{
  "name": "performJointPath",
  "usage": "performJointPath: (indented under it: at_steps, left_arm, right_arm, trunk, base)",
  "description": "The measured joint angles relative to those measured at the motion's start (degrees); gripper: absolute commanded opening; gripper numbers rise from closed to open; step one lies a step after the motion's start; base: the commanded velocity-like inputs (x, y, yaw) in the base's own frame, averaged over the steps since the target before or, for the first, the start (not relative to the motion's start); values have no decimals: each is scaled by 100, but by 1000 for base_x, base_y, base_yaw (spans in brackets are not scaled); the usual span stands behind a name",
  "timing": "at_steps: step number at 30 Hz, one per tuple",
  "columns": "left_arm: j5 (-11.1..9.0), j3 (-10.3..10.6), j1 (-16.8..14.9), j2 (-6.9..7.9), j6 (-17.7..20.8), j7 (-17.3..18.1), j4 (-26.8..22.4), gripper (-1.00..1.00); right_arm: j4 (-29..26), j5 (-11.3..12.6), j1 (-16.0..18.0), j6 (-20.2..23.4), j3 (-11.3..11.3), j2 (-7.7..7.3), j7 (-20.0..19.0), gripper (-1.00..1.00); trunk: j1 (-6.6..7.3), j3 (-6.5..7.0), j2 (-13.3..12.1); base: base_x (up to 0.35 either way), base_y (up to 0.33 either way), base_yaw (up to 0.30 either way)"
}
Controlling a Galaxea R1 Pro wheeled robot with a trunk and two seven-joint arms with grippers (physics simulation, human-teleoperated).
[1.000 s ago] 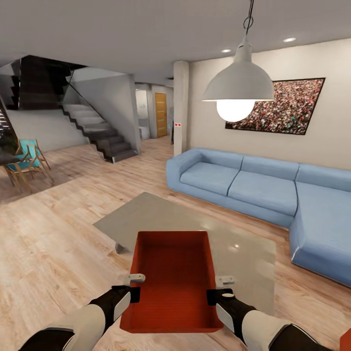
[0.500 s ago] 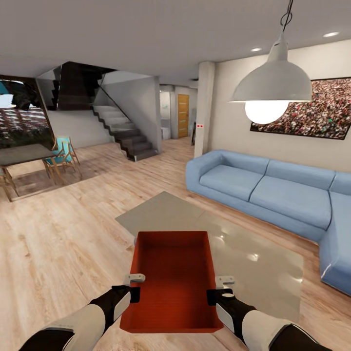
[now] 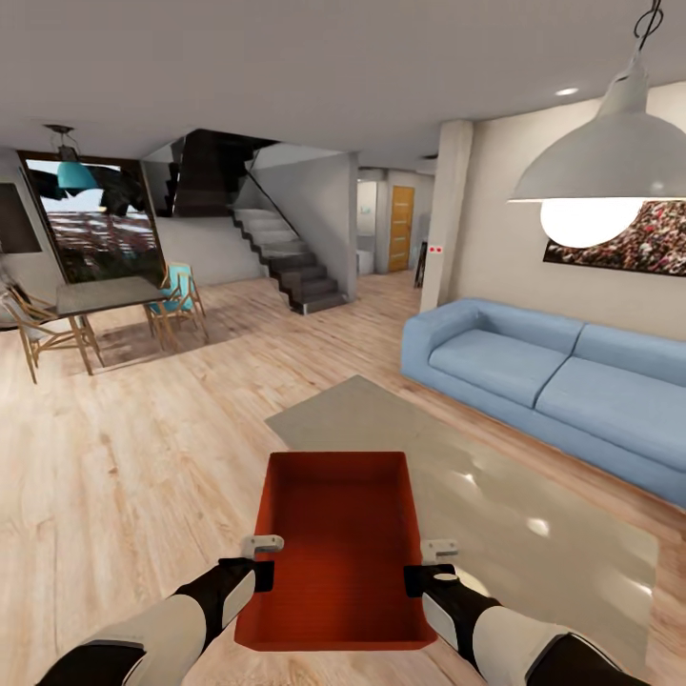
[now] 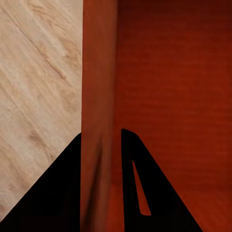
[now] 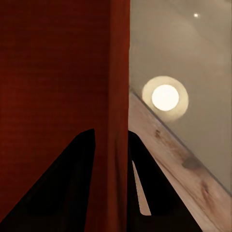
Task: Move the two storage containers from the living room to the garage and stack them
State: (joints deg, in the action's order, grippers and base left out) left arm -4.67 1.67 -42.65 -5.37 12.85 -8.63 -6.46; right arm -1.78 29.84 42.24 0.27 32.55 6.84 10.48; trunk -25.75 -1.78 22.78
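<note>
Living room: light wood floor (image 3: 143, 457), blue sofa (image 3: 543, 376) at 2 o'clock, grey worktop (image 3: 495, 514) ahead, stairs (image 3: 286, 257) at 12, dining table (image 3: 100, 297) at 10, lamp (image 3: 610, 162) upper right. Orange-red bin (image 3: 338, 548) held level at 6 o'clock, between both arms. Left pincer (image 3: 262, 553) closed on bin's left wall, one finger (image 4: 140, 193) inside, one outside. Right pincer (image 3: 433, 557) likewise clamps right wall (image 5: 118, 96). Lamp glare reflects on worktop.

Orange-red storage container (image 3: 333, 543), blue sofa (image 3: 543, 376), light wood-plank floor (image 3: 143, 457).
</note>
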Motion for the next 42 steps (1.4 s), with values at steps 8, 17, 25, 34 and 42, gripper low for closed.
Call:
performJointPath:
  at_steps: [8, 17, 25, 34, 42]
  left_arm:
    - [3, -3, 0, 0, -3, 1, 0, -100]
    - [1, 0, 0, 0, 0, 0, 0, -100]
    - [2, 0, 0, -1, 1, 0, 0, -100]
    - [0, 1, -1, 0, 3, 0, 0, -100]
    - [0, 1, -1, 0, 2, 0, 0, -100]
  right_arm:
    - [-2, 0, 0, 0, 1, -1, 0, -100]
    - [0, -1, 0, 0, -1, 0, 0, -100]
    - [1, 0, 0, 0, 0, 0, 0, -100]
    - [2, 0, 0, 0, -2, 1, 0, -100]
    - [2, 0, 1, 0, -1, 1, 0, -100]
  trunk:
    - [0, 18, 0]
    - [0, 38, 0]
    - [0, 55, 0]
    - [0, 73, 2]
    - [-1, 88, 4]
  base:
    - [0, 0, 292]
    - [0, 0, 292]
    - [0, 0, 292]
    - [0, 0, 292]
    - [0, 0, 292]
